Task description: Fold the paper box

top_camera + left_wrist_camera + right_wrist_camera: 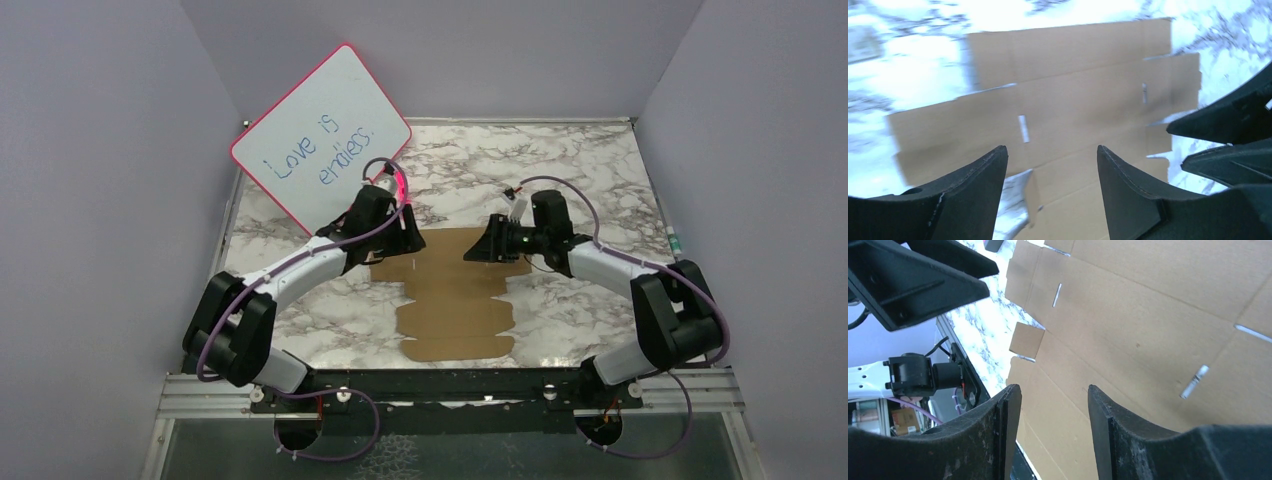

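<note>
- Top external view: a plain brown die-cut cardboard sheet, the paper box, lies flat and unfolded at the middle of the white marble-patterned tabletop, one end toward the arm bases.
- The left gripper hovers over the sheet's far left part, its fingers spread with nothing between them.
- The right gripper faces it from the far right, fingers likewise apart and empty.
- A pink-rimmed whiteboard leans at the back left.

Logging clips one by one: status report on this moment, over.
Open and empty: left end effector, right end effector. Both above brown die-cut cardboard sheet, flat, unfolded. Nothing on it; pink-framed whiteboard leans behind, clear.
</note>
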You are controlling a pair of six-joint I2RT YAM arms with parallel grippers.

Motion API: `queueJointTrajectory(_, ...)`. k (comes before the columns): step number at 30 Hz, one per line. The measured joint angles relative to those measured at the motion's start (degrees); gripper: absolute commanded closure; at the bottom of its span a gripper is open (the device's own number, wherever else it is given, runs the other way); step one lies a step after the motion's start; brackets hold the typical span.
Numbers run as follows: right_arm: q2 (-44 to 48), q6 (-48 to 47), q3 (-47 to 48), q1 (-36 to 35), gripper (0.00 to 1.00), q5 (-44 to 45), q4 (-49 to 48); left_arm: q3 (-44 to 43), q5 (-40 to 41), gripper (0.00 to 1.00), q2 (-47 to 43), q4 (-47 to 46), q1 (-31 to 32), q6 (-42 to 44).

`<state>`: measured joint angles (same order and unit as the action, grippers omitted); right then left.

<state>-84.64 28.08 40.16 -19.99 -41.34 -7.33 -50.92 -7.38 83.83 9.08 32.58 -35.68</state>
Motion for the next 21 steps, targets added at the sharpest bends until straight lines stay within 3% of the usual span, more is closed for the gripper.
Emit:
queueJointTrajectory(13, -13.25, 1.09, 5.88, -6.21, 0.43, 1.44, -5.99, 7.58, -1.70, 0.33, -5.01, 4.48, -16.76, 2.95)
queueJointTrajectory(21, -17.92, 1.64, 6.62, -6.71, 0.42, 1.55, -8.26, 7.96, -3.10, 0.44, 0.26, 5.25, -17.46, 3.37)
